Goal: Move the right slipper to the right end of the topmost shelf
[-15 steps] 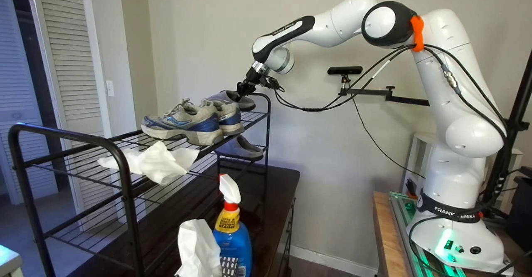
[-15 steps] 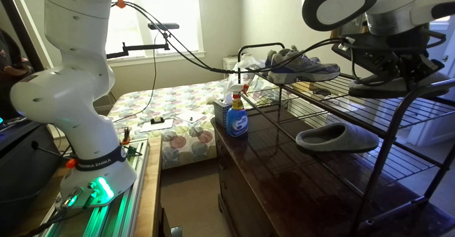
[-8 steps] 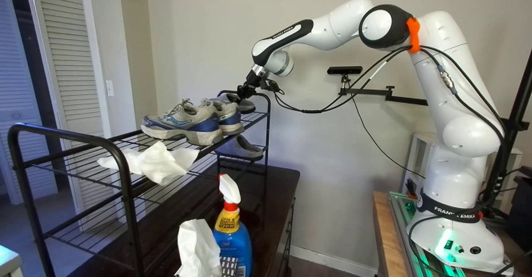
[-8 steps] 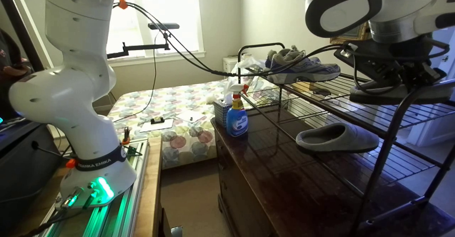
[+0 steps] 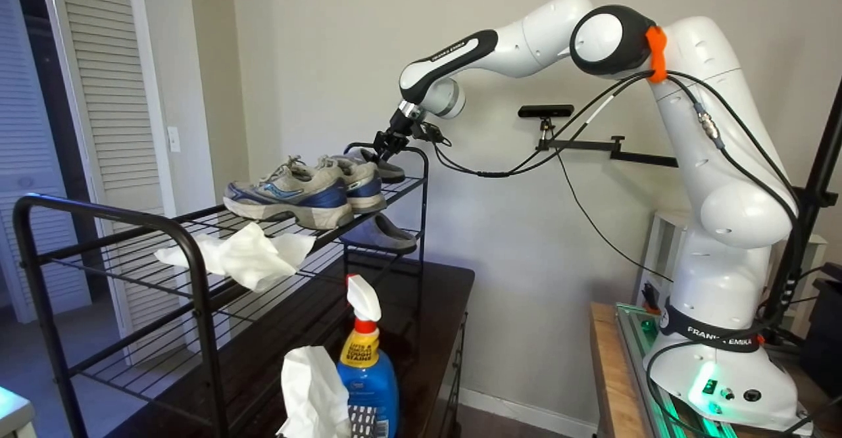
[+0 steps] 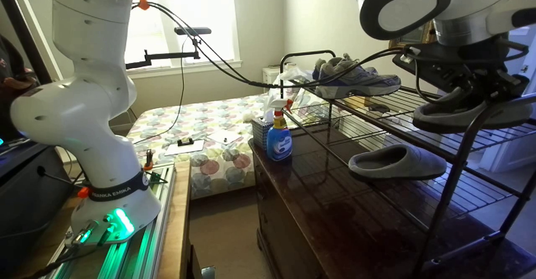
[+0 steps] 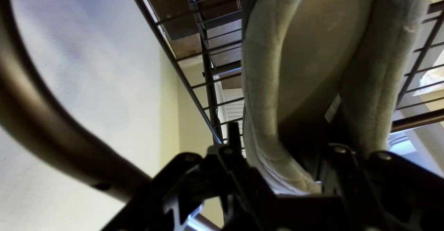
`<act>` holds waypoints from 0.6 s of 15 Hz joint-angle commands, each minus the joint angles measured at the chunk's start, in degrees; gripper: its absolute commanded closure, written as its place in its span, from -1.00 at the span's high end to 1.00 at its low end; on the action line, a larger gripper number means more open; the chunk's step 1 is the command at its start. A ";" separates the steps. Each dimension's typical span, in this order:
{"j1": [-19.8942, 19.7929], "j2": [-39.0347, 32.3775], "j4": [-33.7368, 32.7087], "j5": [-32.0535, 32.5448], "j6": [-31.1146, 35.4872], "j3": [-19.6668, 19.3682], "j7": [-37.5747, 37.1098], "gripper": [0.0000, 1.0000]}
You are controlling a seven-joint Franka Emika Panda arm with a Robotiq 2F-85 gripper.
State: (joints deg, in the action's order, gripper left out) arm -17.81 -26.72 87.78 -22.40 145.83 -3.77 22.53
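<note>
Wrist view: the end effector (image 7: 284, 134) gapes astride the right slipper's (image 7: 322, 50) rim, presumably to leave it on the topmost shelf (image 7: 419, 119).

Looks soft and matt on the right slipper (image 7: 312, 57), in felt-like, seamed cloth. Shows smooth, dark metal with a satin sheen along the topmost shelf (image 6: 389, 127). Reads as mesh-like fabric on the sneakers (image 5: 289, 191), creased matt paper on the tissue (image 5: 253, 257), shiny plastic on the spray bottle (image 5: 371, 385), glossy dark wood across the dresser (image 6: 318, 203), paler wood on the bench (image 6: 180, 199), and smooth, glossy plastic on the arm (image 5: 743, 208).
</note>
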 commanded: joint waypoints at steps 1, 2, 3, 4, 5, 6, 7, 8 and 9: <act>-0.46 4.28 1.65 3.56 -0.93 -0.10 -2.19 0.55; -0.40 6.00 2.41 3.92 -0.82 -0.23 -2.17 0.71; -0.34 7.07 2.66 4.24 -0.85 -0.48 -2.23 0.83; -0.24 8.77 3.48 4.55 -0.88 -0.75 -2.16 0.97; -0.23 9.97 3.84 4.68 -0.97 -0.91 -1.96 1.00; -0.54 11.30 4.27 3.98 -1.07 -0.79 -1.33 1.00; -0.88 12.28 4.32 2.84 -1.33 -0.58 -0.78 1.00; -1.68 13.18 4.46 0.61 -2.15 0.35 1.65 1.00; -0.68 9.70 1.32 2.49 -0.63 -0.62 -0.40 1.00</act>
State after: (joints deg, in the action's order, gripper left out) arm -18.28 -16.94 89.29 -20.14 145.33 -4.61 22.33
